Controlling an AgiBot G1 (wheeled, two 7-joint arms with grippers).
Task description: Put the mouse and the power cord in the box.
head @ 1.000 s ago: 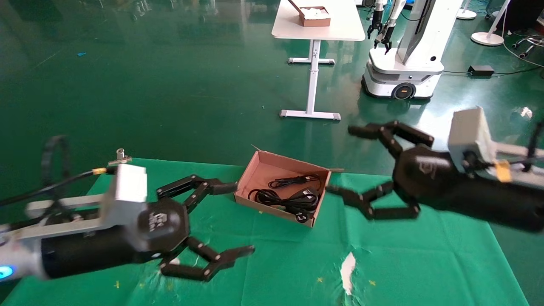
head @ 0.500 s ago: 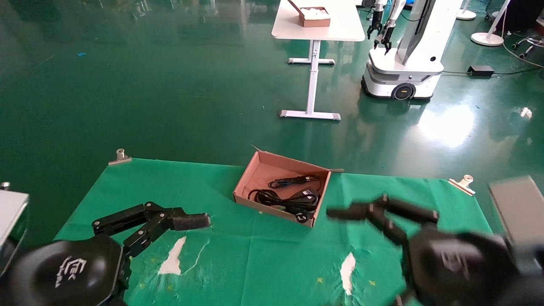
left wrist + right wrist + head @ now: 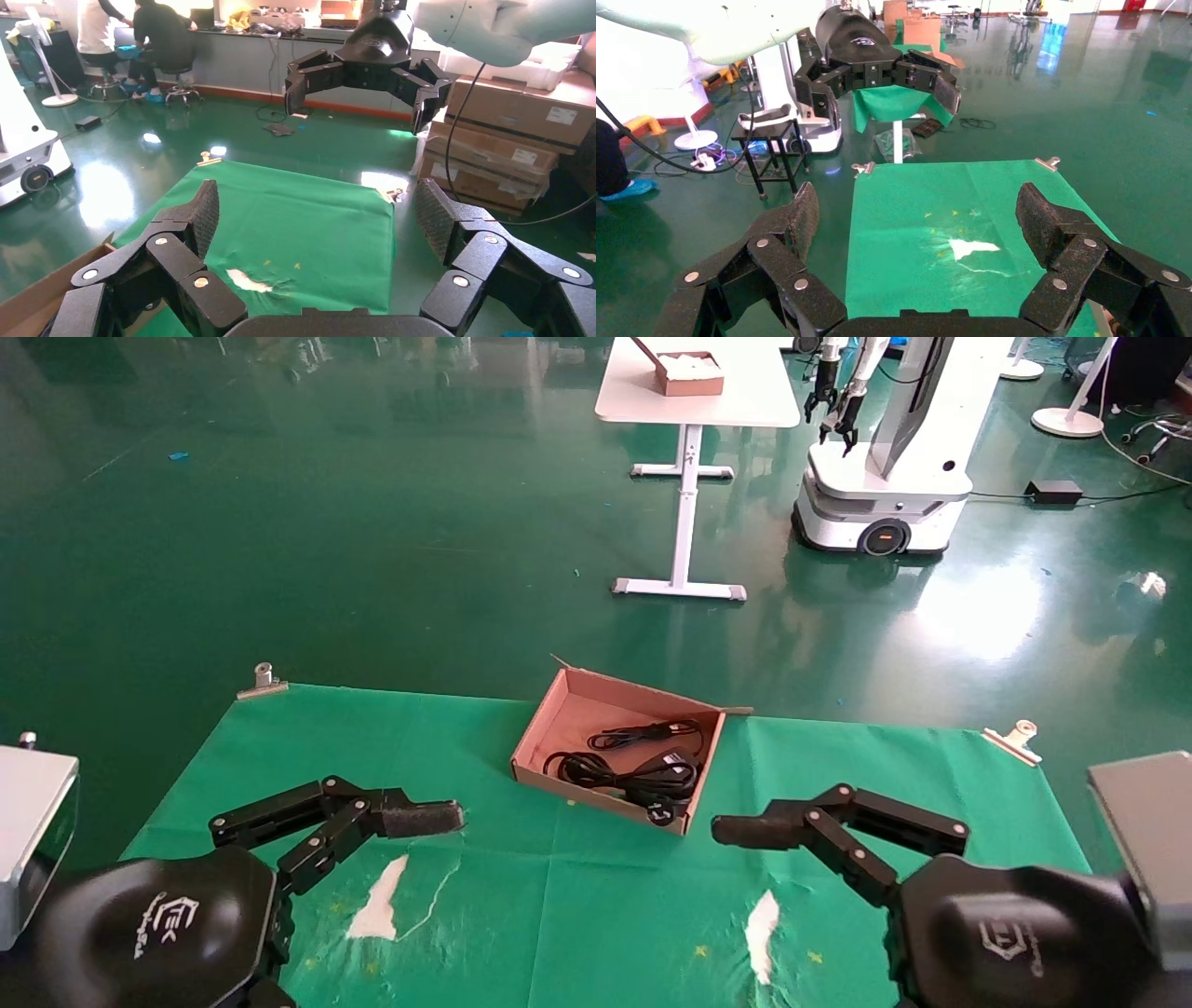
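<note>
The box (image 3: 559,710) stands at the middle of the green cloth, toward its far edge. Inside it lies the coiled power cord (image 3: 596,771), with a thinner bundled cable (image 3: 643,734) behind it. The mouse (image 3: 678,762) shows as a dark lump against the box's right wall, hard to separate from the cord. My left gripper (image 3: 320,210) is open and empty at the near left, one of its fingers (image 3: 410,819) pointing right. My right gripper (image 3: 916,214) is open and empty at the near right, with a finger (image 3: 745,829) pointing left. Both are well short of the box.
The cloth has white tears (image 3: 377,910) (image 3: 762,924) and is held by clips (image 3: 264,680) (image 3: 1015,740). Beyond it on the green floor stand a white table (image 3: 736,402) carrying a small box (image 3: 689,374) and another robot (image 3: 885,477). Cardboard cartons (image 3: 506,140) are stacked off to the right.
Both arms have drawn back from either side of the box and moved to the near corners of the cloth. The box and its contents have not moved.
</note>
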